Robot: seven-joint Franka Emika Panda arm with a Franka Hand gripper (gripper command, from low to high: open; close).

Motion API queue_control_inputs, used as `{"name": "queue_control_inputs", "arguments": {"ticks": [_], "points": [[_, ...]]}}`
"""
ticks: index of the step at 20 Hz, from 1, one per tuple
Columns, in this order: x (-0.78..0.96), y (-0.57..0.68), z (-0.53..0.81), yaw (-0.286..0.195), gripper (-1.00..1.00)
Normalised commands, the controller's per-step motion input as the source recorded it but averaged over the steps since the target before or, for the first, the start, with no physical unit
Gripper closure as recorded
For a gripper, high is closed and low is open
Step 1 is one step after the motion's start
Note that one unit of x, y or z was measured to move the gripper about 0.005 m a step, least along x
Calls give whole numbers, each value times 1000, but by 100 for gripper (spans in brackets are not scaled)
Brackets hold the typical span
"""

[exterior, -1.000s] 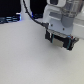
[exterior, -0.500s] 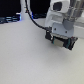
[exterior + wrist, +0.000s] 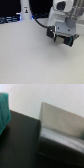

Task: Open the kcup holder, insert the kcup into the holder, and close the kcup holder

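One gripper point(image 3: 62, 39), white-bodied with a dark lower part, hung over the far edge of the pale table point(image 3: 30, 57) toward the exterior view's right; its own bulk blocked the jaws, so their opening could not be told. Neither holder nor cup could be identified in that view. The blurred wrist view showed one teal object point(image 3: 4, 111), possibly the cup, and one grey block point(image 3: 59, 131). Against a second earlier, the gripper sat marginally higher.
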Motion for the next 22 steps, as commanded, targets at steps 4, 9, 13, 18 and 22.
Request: {"name": "queue_control_inputs", "arguments": {"ticks": [4,9,13,18,22], "points": [[-560,632,8,56,-100],[-751,638,-10,21,-100],[-909,586,-141,5,-100],[-840,561,-184,12,-100],[-470,184,-274,-21,-100]]}}
